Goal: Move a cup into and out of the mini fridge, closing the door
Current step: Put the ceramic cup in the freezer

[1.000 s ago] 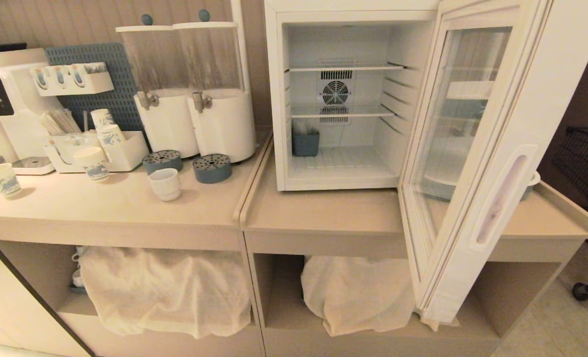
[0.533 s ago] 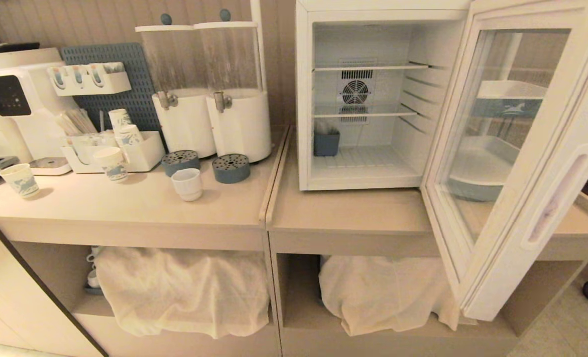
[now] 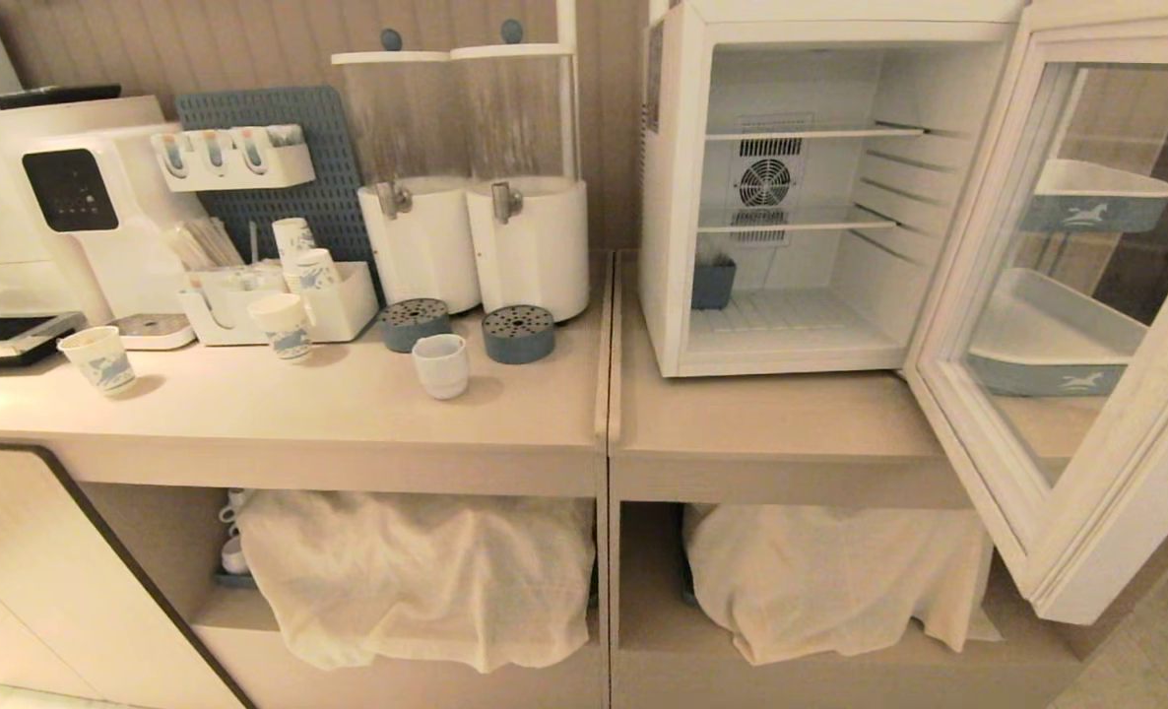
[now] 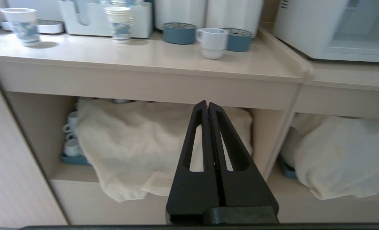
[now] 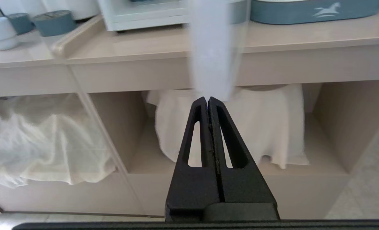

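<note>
Our left hand & right hand both hang pinched shut, empty, below counter level. The cup stands upright above on the left section, nearer our left hand, w/ the mini fridge to its right, the door wide open.

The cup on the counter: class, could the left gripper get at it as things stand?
Probably yes. The cup stands alone near the counter's front, nothing before it; the shut left gripper sits lower and must rise and open.
</note>
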You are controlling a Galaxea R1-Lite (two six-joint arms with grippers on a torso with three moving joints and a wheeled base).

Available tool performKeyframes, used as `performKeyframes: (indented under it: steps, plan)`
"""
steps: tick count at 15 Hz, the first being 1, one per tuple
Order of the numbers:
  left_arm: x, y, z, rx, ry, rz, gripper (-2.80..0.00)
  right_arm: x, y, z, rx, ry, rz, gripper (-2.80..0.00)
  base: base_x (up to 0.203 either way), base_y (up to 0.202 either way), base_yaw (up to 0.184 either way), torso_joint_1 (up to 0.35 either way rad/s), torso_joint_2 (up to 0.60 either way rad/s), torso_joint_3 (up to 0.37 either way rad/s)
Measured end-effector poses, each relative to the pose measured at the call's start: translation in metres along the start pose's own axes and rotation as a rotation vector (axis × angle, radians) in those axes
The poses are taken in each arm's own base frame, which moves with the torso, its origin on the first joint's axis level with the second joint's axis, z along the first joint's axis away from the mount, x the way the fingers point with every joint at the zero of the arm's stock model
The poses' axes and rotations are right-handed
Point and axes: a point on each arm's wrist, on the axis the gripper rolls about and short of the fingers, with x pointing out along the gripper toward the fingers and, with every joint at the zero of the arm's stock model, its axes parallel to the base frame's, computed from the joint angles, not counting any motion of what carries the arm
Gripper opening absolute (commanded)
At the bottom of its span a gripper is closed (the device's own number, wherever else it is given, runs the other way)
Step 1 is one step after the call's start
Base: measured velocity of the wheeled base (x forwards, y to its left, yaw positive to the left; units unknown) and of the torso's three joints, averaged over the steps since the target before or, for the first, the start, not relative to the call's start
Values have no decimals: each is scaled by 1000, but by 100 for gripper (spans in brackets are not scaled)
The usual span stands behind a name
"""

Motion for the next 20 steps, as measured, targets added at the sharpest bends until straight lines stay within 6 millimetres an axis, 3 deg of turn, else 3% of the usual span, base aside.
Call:
performKeyframes:
  steps: [20]
  plan:
    - [0, 0, 0, -5, 0, 0, -280, 0, 0, 0, 0, 0, 0, -280, 0, 191, -1, 2, 2, 1]
